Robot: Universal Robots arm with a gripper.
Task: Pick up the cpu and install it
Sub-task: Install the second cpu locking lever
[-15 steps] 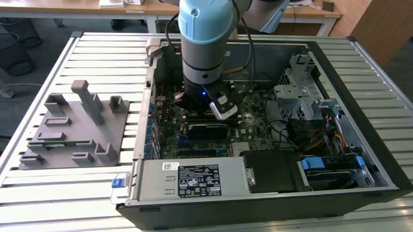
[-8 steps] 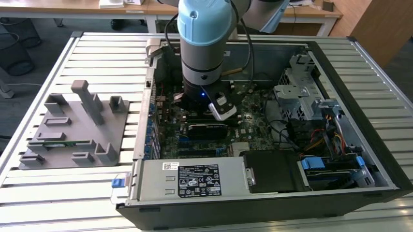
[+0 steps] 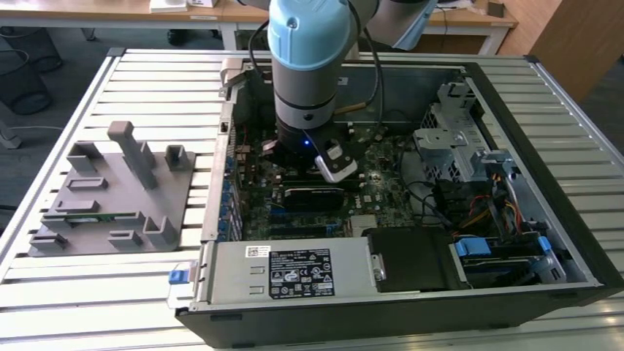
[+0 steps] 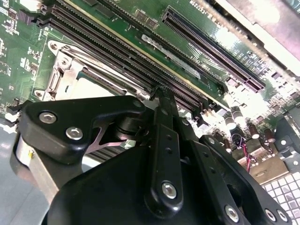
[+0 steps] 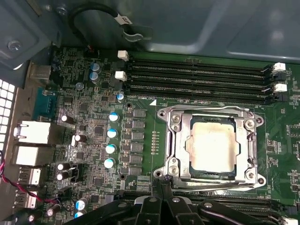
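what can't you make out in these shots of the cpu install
- In the exterior view, the arm covers the cpu socket on the motherboard.
- In the second wrist view, the gripper linkage hides most of the cpu.
- In the first wrist view, the cpu sits in the socket frame; whether the frame is latched cannot be told.
- The picture edge cuts off the gripper linkage.

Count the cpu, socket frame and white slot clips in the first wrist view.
cpu: 1
socket frame: 1
white clips: 5
Total: 7
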